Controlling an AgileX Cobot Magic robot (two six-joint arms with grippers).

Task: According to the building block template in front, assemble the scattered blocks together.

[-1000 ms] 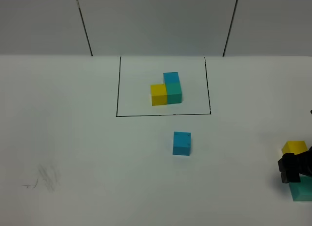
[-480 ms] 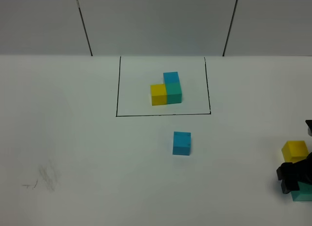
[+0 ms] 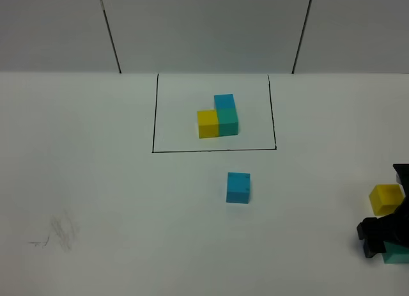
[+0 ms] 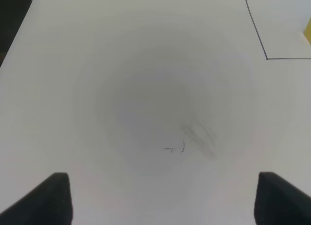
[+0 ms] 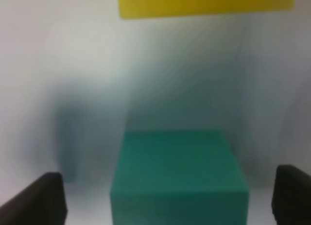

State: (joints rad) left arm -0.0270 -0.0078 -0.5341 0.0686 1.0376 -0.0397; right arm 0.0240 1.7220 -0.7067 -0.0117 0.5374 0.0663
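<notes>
By the counter's (image 3: 96,181) right edge the right claw (image 5: 163,205) stands wide open astride the teal-green cube (image 5: 177,171), gripping nothing, seemingly lined up to grasp it; the left claw (image 4: 163,200) hangs open and empty.

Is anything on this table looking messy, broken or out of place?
Nothing is broken or spilled. The one oddity is a faint grey smudge with a small pen scribble beside it, on the left side of the white table near the front edge.
</notes>
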